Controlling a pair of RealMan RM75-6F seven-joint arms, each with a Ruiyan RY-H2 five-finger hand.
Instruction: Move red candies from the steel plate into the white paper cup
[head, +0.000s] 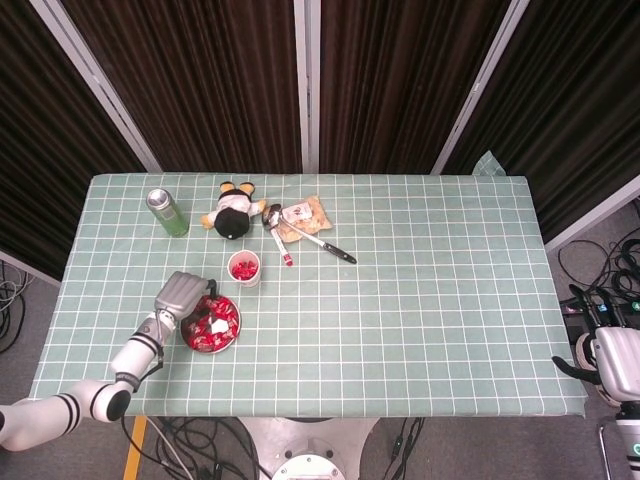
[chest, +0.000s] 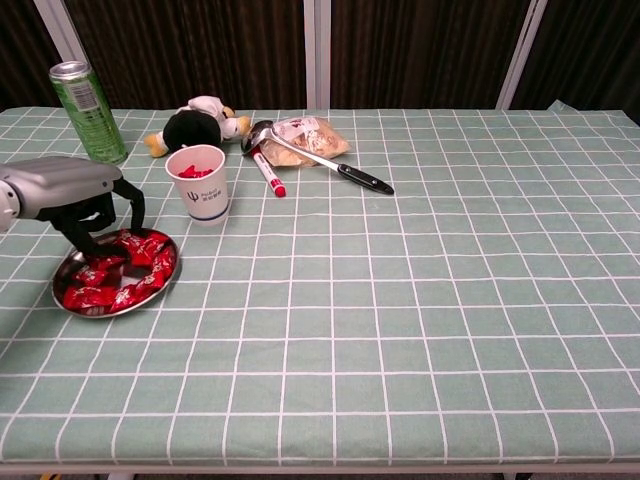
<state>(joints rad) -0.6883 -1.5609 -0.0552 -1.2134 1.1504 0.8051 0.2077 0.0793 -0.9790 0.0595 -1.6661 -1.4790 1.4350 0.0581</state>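
directly under left hand, maybe touching: red candies.

The white paper cup bears a small dark logo with tiny print to the right of it, too small to read, and no other lettering is legible anywhere.

Left arm: grey-and-white jointed arm entering from the lower left corner in the head view, reaching up and inward over the table edge. Left hand: silver-grey back facing upward, black fingers curled and pointing downward, tips low; whether anything is pinched between them cannot be told. Right hand: pale grey, off the table at the far right edge, held above table height; finger pose not discernible.
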